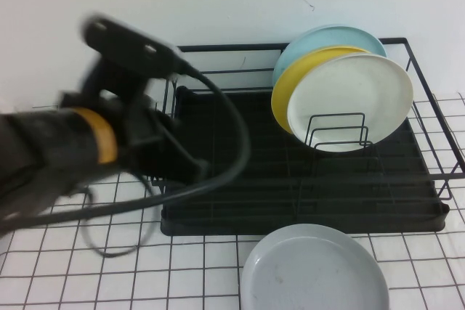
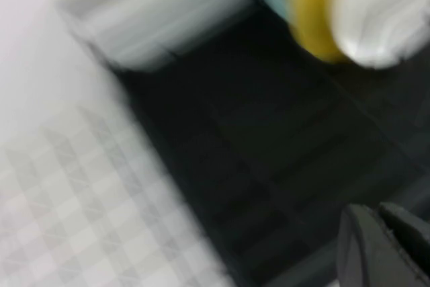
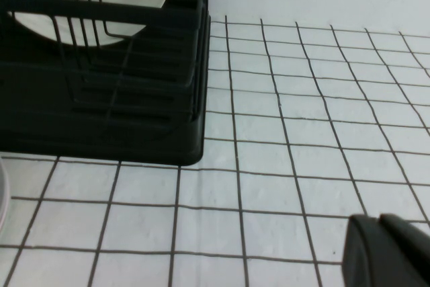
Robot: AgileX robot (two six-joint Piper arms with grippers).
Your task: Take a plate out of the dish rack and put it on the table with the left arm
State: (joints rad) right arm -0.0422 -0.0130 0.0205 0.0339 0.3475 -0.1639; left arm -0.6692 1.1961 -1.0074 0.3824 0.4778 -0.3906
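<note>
Grey plate (image 1: 314, 269) flat on table (image 1: 196, 274) before dish rack (image 1: 305, 194)

L arm (image 1: 51, 154): bulky, black, w/ a yellow-orange band; thick black cable and thin cord loop attached. Left gripper (image 1: 174, 161) black, blurred, possibly matte. Right gripper (image 3: 390, 250): dark grey.

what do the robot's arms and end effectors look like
The left arm is bulky and black, with a yellow-orange band, thick black cables and a thin cord loop. Its left end effector is black and blurred. The right end effector shows only as a dark, matte corner.
</note>
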